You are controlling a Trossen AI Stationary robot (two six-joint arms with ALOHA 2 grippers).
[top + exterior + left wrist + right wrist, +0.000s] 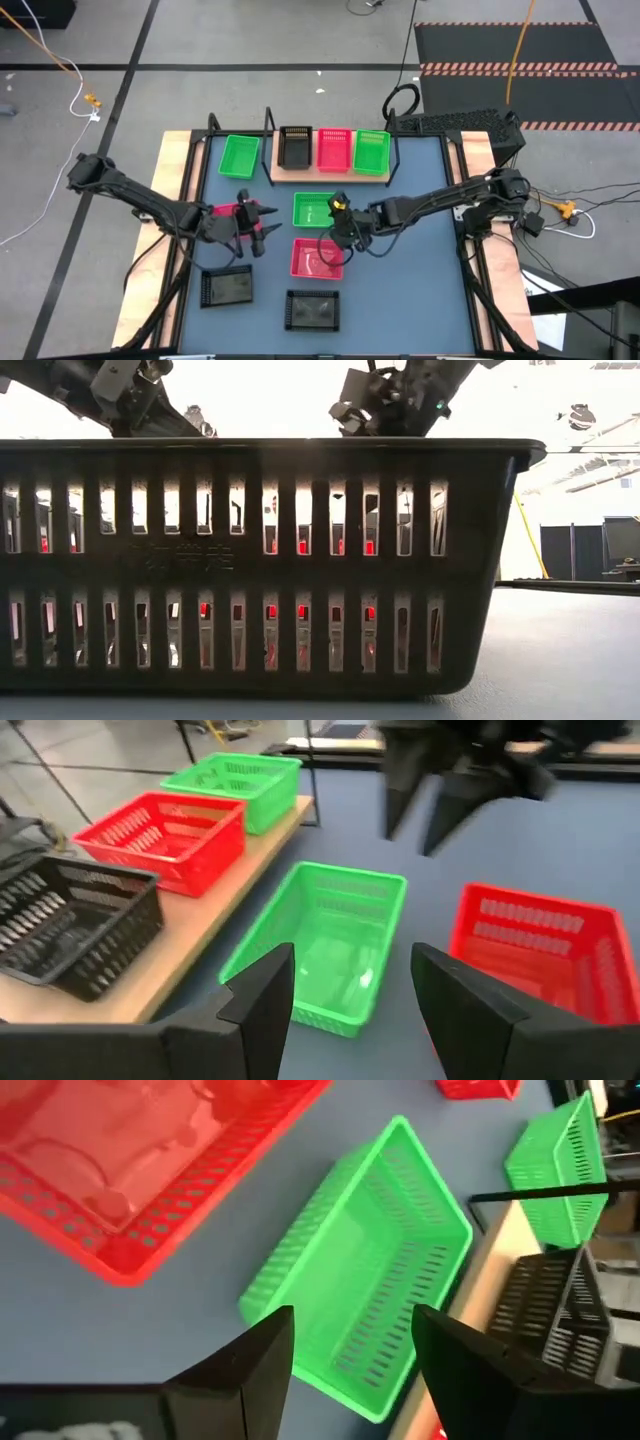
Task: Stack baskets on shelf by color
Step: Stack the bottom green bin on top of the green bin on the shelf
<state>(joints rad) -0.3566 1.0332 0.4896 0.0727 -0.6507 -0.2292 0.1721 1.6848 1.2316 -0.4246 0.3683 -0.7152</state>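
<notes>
The shelf (330, 176) at the far middle carries a black basket (295, 147), a pink-red one (334, 150) and a green one (371, 152) side by side. Another green basket (239, 156) sits on the table left of the shelf. A green basket (317, 210) and a pink-red basket (318, 258) lie mid-table. My right gripper (341, 226) hangs open above the gap between them, touching neither. My left gripper (262, 228) stands open left of them, with nothing between its fingers (265, 1005). A third pink-red basket (230, 209) lies partly hidden under the left arm.
Two black baskets (226, 288) (313, 309) rest on the table near its front edge; the nearer one (260, 560) fills the low view. The shelf's black frame posts (270, 125) rise at the back. Bare tabletop (420, 270) lies to the right.
</notes>
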